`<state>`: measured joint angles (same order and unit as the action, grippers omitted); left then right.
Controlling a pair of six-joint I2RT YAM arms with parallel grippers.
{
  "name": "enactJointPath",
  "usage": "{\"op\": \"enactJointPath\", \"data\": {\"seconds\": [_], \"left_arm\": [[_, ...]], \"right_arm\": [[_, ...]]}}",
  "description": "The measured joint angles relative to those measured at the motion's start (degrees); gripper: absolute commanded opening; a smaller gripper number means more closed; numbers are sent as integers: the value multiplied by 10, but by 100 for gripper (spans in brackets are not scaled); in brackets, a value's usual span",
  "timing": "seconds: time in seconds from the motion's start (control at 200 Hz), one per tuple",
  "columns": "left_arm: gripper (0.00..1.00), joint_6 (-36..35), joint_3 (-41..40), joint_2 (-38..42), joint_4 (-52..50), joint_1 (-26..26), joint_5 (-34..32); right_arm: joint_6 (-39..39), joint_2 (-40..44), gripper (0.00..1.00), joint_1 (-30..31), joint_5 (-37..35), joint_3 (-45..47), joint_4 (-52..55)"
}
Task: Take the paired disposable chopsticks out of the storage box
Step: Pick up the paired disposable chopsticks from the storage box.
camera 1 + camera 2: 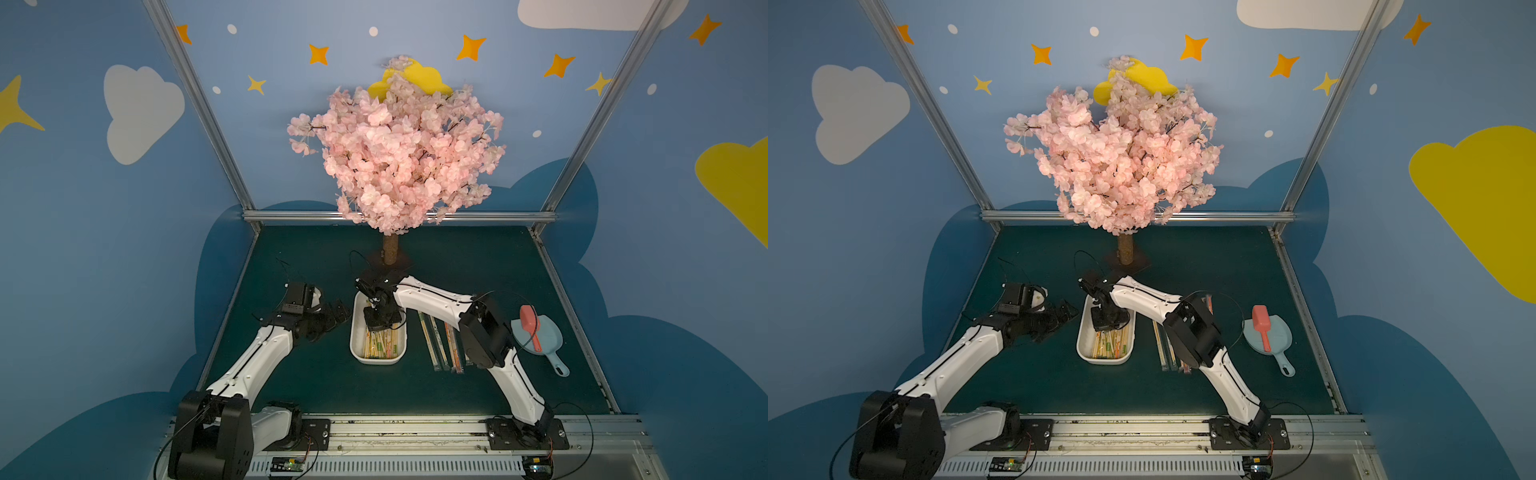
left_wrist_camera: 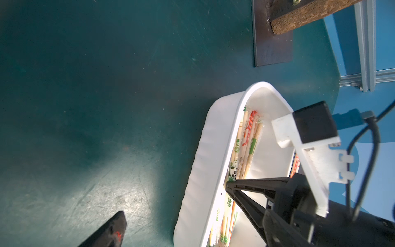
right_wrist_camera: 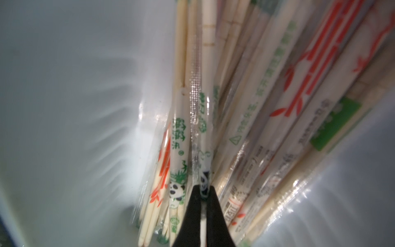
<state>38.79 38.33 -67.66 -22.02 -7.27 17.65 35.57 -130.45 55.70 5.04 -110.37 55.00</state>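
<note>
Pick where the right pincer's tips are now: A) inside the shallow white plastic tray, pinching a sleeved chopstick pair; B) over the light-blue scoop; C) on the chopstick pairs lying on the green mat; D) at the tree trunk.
A: the right pincer is closed on a panda-printed sleeved chopstick pair down inside the shallow white plastic tray.

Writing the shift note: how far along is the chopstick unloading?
Done: several sleeved pairs lie on the mat beside the storage box. In hand: the right gripper is down in the box, fingers shut on a panda-print pair. Left: a pile of pairs lies in the box; the left gripper hangs open beside it.
</note>
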Motion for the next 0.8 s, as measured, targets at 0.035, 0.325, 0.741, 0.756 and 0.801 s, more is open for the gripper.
{"op": "enactJointPath", "data": {"seconds": [0.035,0.325,0.741,0.756,0.801], "left_arm": [[100,0,0,0,0,0,0],[100,-2,0,0,0,0,5],[100,-14,0,6,-2,0,17],[100,-14,0,7,-2,0,19],[100,-14,0,9,-2,0,21]], "right_arm": [[0,6,0,0,1,2,1],[2,84,0,-17,22,44,-15],[16,247,0,-71,39,200,-63],[16,253,0,-74,38,206,-63],[16,271,0,-83,35,226,-65]]}}
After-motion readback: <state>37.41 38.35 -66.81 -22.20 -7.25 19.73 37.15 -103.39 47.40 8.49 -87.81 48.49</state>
